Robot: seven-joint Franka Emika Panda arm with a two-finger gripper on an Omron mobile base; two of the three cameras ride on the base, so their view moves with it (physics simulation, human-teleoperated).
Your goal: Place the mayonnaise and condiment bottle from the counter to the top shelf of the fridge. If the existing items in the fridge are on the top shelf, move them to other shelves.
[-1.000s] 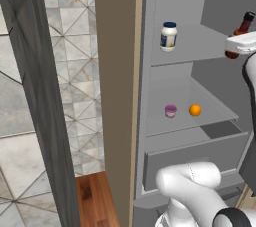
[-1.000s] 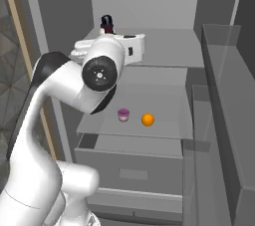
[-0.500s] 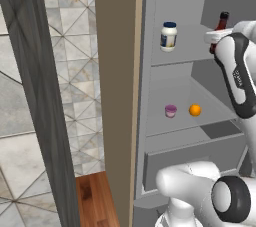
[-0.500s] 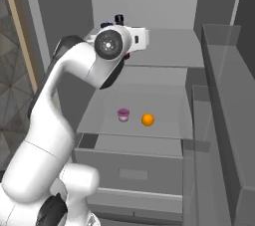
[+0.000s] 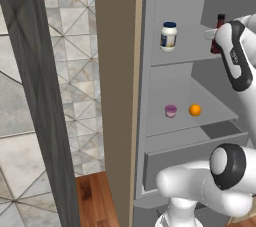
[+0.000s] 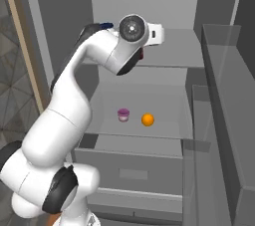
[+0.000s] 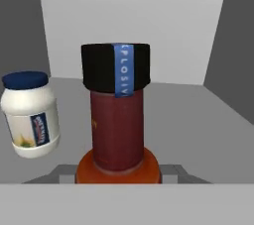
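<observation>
1. The gripper (image 7: 118, 182) is closed on the condiment bottle (image 7: 118, 120); in the hand view the bottle's red-brown shoulder sits low between the fingers, with its black cap upright ahead.
2. The bottle (image 5: 218, 33) is inside the fridge (image 5: 175, 96), at the level of the top shelf (image 5: 187, 53). From these views I cannot tell whether its base already rests on the panel.
3. The mayonnaise (image 5: 168, 36) already stands on that shelf, off to the bottle's left with open shelf between them.
4. To do this step well, I judge the bottle should go straight down, kept upright, until its base sits flat. Only then should the fingers part, and the hand should back out along its own line, so the tall bottle is not tipped and the jar is not brushed.
5. The left base view shows both containers on the upper level, plus the pink-purple cup (image 5: 170, 110) and the orange fruit (image 5: 195, 110) side by side on the shelf below.
6. The right base view hides the bottle and most of the jar behind the arm, but shows the cup (image 6: 123, 115) and fruit (image 6: 147, 119) clearly.
7. The hand view gives the gap between jar (image 7: 31, 113) and bottle, and the free shelf to the right.
</observation>
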